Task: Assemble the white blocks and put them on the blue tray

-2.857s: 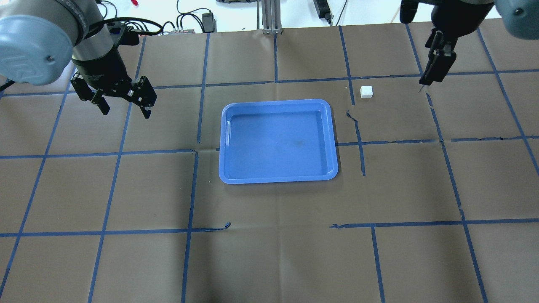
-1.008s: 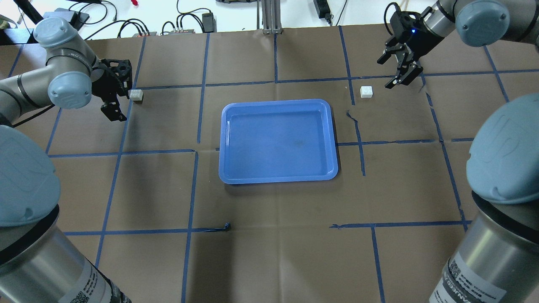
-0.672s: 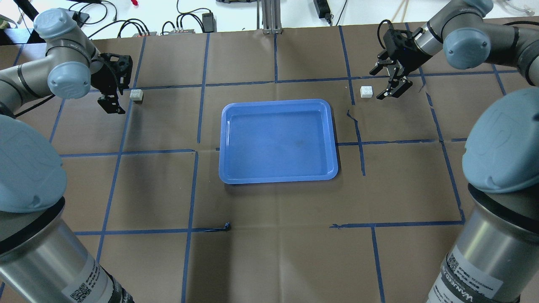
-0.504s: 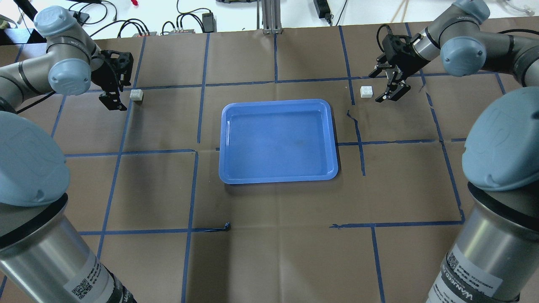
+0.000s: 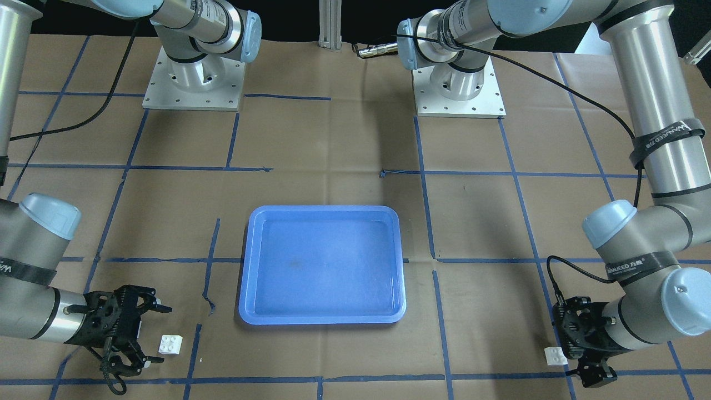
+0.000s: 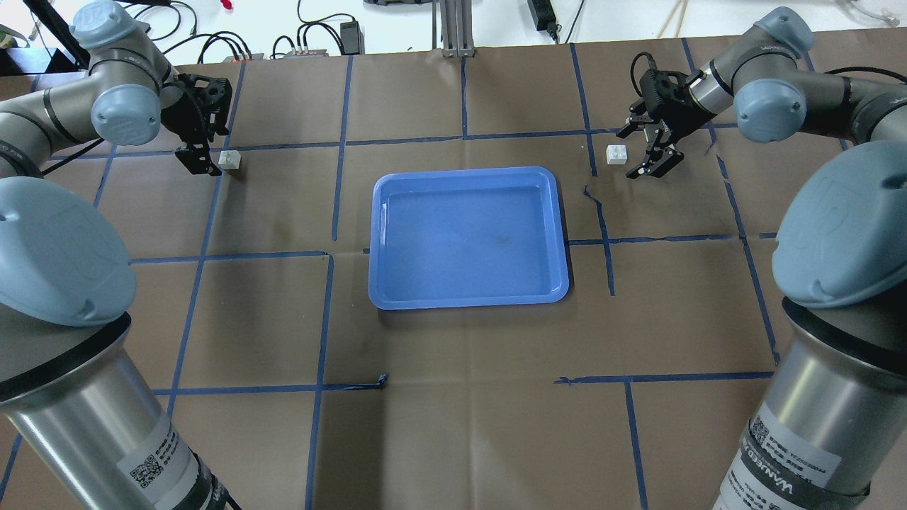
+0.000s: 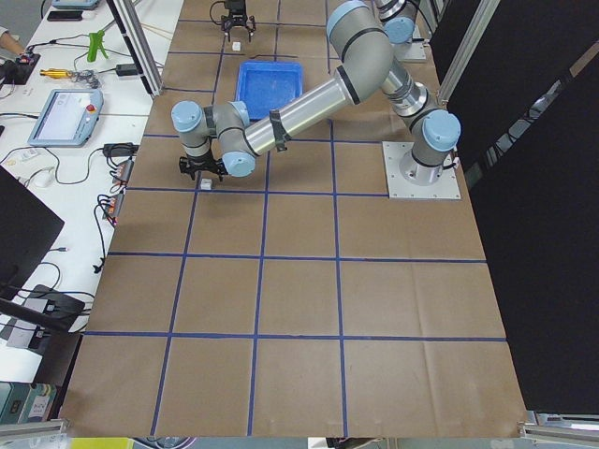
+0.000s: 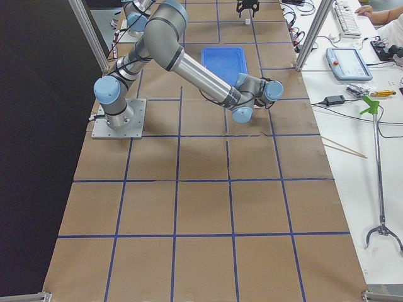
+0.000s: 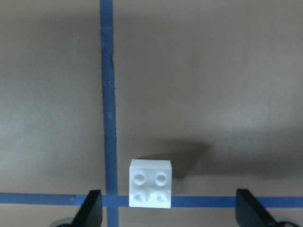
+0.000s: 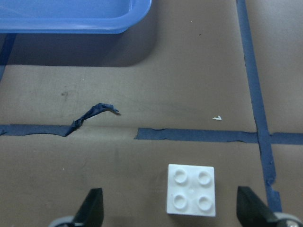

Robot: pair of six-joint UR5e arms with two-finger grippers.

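Observation:
The blue tray [image 6: 468,237] lies empty in the middle of the table, also in the front view [image 5: 322,266]. One white block [image 6: 229,159] lies on the paper at the far left, studs up. My left gripper [image 6: 211,138] is open, low beside it; in its wrist view [image 9: 169,210] the block [image 9: 150,183] sits just ahead of the fingertips, nearer the left finger. The other white block [image 6: 617,154] lies far right of the tray. My right gripper [image 6: 640,151] is open next to it; in its wrist view [image 10: 171,210] that block [image 10: 191,190] sits just ahead between the finger lines.
Brown paper with a blue tape grid covers the table [image 6: 453,397]. Torn tape curls up near the tray's far right corner [image 10: 94,116]. Cables and small devices lie beyond the far edge [image 6: 312,35]. The arm bases stand at the near side [image 5: 194,78].
Both arms have come down from high above to table level and closed in on their blocks; the left block, first hidden, now shows. Both grippers stay open; blocks and tray have not moved.

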